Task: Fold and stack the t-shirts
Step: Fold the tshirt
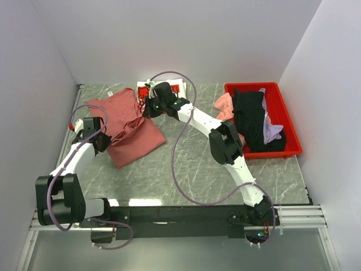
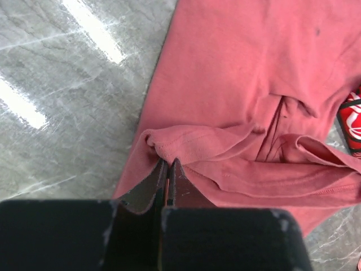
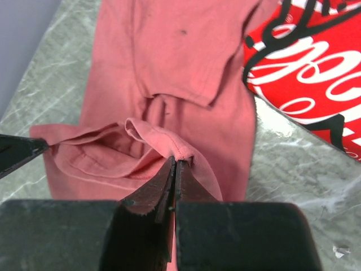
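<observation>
We see the dusty-rose t-shirt [image 1: 128, 129] lying on the table [image 1: 197, 169], one part flat and one part bunched, and both grippers have hold of it.

The left gripper [image 2: 168, 165] is closed, its jaws pressed together on a rolled edge of the cloth. Ahead of its tips and to their right the flat part of the shirt spreads out. To their left there is the bare table.

The right gripper [image 3: 175, 164] is closed too, and it pinches a raised fold of the same shirt just at its tips. Ahead of this gripper the shirt lies flat, with a short sleeve folded over it. A band of wrinkled cloth runs from its tips to the left, where one dark finger of the other gripper shows at the edge of the view.

The red-and-white t-shirt [image 3: 304, 62], with white script on it, lies ahead and to the right of the right gripper, just beside the dusty-rose one.

Well apart from both grippers, on the right side of the right arm, stands the red bin [image 1: 291, 121]. In it we see a black t-shirt [image 1: 251, 118] and a lavender t-shirt [image 1: 273, 131]. A pink t-shirt [image 1: 224, 105] hangs over the wall of the bin that is nearer to the grippers.
</observation>
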Robot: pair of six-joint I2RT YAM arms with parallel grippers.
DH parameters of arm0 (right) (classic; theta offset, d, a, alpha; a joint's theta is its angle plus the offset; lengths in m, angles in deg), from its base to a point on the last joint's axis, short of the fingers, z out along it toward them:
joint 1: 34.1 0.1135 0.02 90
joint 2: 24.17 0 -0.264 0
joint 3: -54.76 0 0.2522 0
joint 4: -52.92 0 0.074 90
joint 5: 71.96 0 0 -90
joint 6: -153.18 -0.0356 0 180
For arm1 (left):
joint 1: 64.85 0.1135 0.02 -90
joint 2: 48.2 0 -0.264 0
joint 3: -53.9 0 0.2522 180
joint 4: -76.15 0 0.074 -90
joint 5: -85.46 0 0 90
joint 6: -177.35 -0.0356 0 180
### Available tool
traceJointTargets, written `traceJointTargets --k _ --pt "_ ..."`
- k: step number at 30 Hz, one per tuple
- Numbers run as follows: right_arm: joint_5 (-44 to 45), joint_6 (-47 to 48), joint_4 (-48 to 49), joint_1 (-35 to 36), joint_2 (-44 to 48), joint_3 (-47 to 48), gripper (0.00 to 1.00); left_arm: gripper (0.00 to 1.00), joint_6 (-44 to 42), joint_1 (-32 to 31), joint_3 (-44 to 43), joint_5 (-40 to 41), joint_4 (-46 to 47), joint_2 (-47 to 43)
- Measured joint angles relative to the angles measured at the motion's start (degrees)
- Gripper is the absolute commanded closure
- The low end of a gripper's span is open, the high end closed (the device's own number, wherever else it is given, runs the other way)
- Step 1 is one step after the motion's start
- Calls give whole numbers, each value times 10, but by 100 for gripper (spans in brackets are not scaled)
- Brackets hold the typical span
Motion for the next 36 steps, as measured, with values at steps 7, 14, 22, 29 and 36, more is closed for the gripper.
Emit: traceJointTargets --k 7,14,22,29,36 --pt "2 -14 3 -10 -34 25 56 30 -15 10 -1 -8 8 30" --pt "13 -9 -1 -15 -40 48 23 1 -18 12 -12 -7 7 16" --pt "13 -13 4 -15 83 -126 16 1 -18 12 5 -39 8 -60" --pt "9 -40 9 -15 214 -317 13 0 2 10 111 -83 -27 -127" --pt "9 -51 2 -15 233 -392 15 14 34 5 200 -101 -65 -220"
